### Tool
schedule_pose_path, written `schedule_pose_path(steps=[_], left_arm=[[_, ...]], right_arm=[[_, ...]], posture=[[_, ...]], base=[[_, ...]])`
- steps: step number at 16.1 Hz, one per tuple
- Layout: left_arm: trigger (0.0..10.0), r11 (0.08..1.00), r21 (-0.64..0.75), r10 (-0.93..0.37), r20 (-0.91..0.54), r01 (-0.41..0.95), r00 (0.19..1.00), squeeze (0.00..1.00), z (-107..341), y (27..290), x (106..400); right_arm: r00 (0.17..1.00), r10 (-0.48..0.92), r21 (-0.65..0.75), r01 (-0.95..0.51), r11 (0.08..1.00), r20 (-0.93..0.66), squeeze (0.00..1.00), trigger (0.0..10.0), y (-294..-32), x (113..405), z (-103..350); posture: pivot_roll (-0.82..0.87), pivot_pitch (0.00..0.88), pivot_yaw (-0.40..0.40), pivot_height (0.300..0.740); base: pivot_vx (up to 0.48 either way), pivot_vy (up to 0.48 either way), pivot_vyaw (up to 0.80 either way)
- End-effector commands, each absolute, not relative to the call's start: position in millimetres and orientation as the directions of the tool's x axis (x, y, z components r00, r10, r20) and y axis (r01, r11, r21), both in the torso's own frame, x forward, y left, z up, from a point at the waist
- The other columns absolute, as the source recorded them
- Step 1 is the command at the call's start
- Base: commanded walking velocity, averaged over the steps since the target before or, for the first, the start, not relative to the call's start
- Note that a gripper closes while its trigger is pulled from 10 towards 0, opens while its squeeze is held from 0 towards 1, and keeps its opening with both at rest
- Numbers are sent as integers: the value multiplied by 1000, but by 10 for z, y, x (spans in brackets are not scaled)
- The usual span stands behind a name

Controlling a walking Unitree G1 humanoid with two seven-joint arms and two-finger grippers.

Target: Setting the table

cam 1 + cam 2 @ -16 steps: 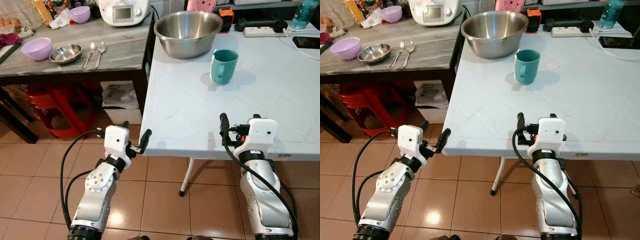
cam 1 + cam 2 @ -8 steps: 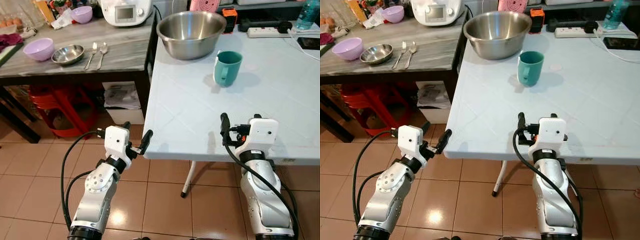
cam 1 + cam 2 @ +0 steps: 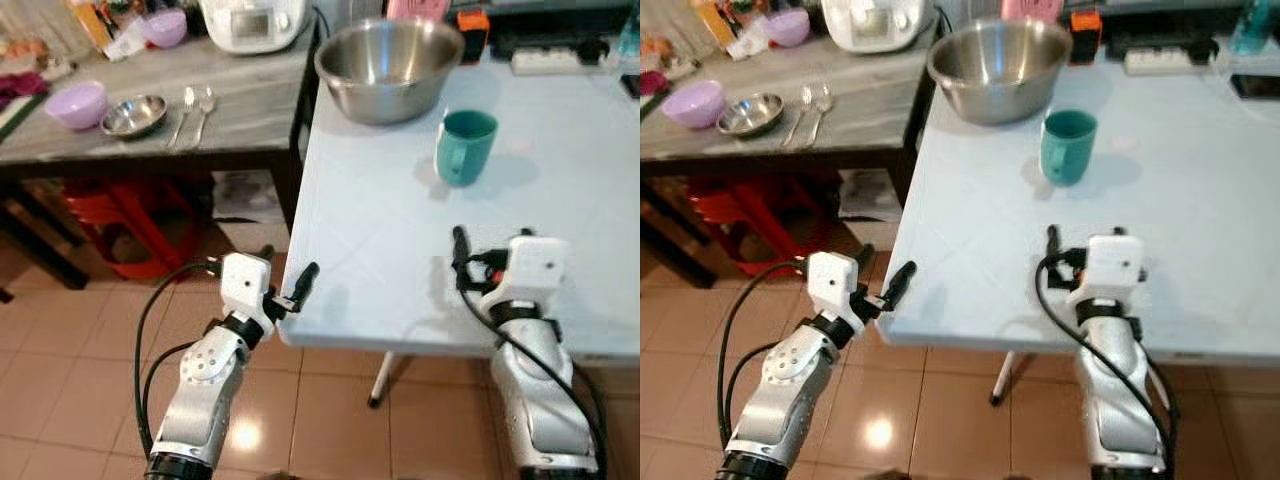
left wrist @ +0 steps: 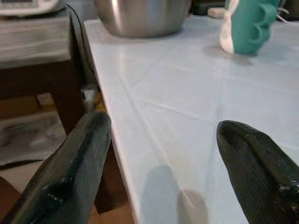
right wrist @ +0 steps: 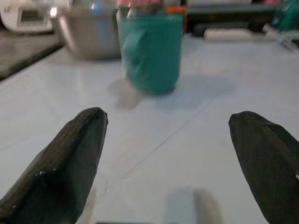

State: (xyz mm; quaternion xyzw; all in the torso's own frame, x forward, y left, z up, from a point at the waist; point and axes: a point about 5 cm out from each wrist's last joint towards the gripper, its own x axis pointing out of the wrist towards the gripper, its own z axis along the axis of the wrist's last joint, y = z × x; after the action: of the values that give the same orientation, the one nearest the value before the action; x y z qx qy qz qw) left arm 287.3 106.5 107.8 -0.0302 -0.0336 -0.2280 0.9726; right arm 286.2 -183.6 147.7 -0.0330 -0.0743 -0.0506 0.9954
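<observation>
A tiled kitchen floor carries two tables: a white folding table directly ahead and a grey wood-grain table beside it on the robot's left.

On the white table, a teal mug stands upright, apart from the edges, with its handle turned toward the robot. A large steel mixing bowl stands beyond it near the far left corner, close to the mug but not touching it. A white power strip lies along the far edge to the right.

On the grey table, a lavender bowl and a small steel bowl stand side by side. A fork and a spoon lie parallel just beside the steel bowl. A second lavender bowl and a white kitchen appliance stand at the back. Red stools are stacked under this table.

The left end effector hovers at the near left corner of the white table, fingers spread wide and empty. The right end effector hovers low over the near part of the white table, aimed at the mug, which appears centred between its fingers; these are spread wide and hold nothing.
</observation>
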Motion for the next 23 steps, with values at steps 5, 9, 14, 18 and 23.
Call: schedule_pose_path(steps=[5,9,14,18,23], left_arm=[[10000,909,-28,-414,43,415,909,0,1031,1191,2862],[10000,907,-38,-419,38,420,907,0,1010,1193,2833],[10000,854,-47,-519,-3,519,855,0,919,1206,2637],[10000,846,-39,-532,-12,531,847,0,939,1245,2530],[10000,853,-35,-522,-31,521,852,0,972,1307,2459]], right_arm=[[985,-73,-36,79,996,158,0,10000,-1733,2870,1488],[982,-98,-58,109,992,162,0,10000,-1756,2872,1494],[971,-156,-99,176,979,183,0,10000,-1896,2990,1571],[969,-135,-129,163,978,206,0,10000,-1931,3164,1691],[966,-129,-106,155,982,223,0,10000,-1838,3410,1808]], posture=[[-128,134,114,740],[-127,136,110,740],[-114,173,104,740],[-80,218,116,740],[-44,260,142,740]], base=[[0,0,0],[0,0,0],[0,0,0],[0,0,0],[0,0,0]])
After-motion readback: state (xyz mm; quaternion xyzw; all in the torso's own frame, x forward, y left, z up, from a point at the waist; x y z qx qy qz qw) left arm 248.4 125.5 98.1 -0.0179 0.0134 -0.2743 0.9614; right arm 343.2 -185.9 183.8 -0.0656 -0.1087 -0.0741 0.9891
